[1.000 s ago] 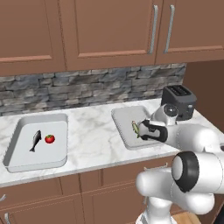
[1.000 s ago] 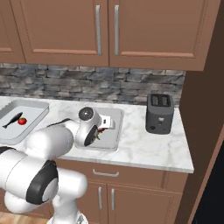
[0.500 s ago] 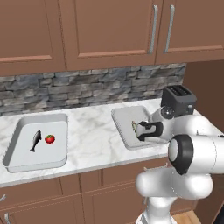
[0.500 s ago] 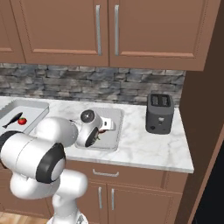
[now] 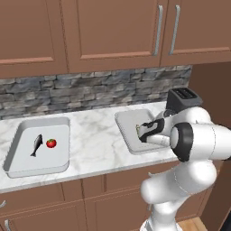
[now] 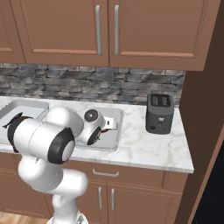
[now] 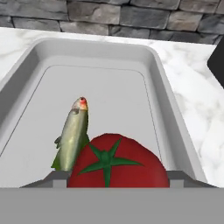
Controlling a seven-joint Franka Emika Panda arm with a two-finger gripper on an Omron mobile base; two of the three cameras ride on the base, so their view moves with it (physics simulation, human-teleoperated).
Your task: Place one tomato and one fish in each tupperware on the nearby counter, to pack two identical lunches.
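While the claw hangs low over the right tupperware, a red tomato sits between its parted fingertips, which stand at either side of it; whether they press it cannot be told. A yellowish-green fish lies in that tray just beside the tomato. On the marble surface, the left tupperware holds a dark fish and a second tomato. A black toaster stands near the wall.
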